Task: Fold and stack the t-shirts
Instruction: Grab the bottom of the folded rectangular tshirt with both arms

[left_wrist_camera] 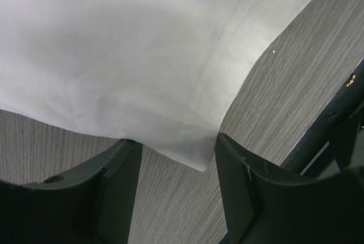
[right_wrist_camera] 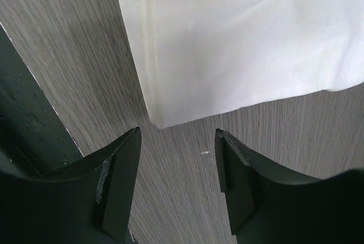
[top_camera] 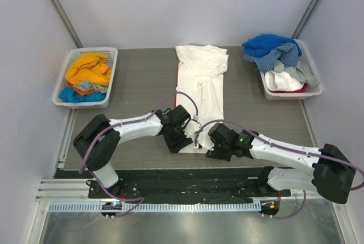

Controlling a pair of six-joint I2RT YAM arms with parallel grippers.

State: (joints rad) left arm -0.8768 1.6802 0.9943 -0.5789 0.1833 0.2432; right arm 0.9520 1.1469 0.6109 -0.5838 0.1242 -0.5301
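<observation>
A large white t-shirt [top_camera: 200, 79] lies folded into a long strip down the middle of the table. My left gripper [top_camera: 180, 143] is at its near left corner. In the left wrist view my left gripper [left_wrist_camera: 176, 140] is open, and the shirt's corner [left_wrist_camera: 193, 153] lies loose on the table between the fingertips. My right gripper [top_camera: 214, 151] is at the near right corner. It is open too [right_wrist_camera: 177, 131], with the shirt's hem corner [right_wrist_camera: 162, 120] just ahead of the tips and untouched. More t-shirts fill the two baskets: orange [top_camera: 88, 69] on the left, blue [top_camera: 267, 44] and blue-checked [top_camera: 280, 59] on the right.
A white slatted basket [top_camera: 59, 95] stands at the back left and another [top_camera: 316, 89] at the back right. A black strip [top_camera: 187, 178] runs along the table's near edge, just behind both grippers. Grey walls close in the sides and back.
</observation>
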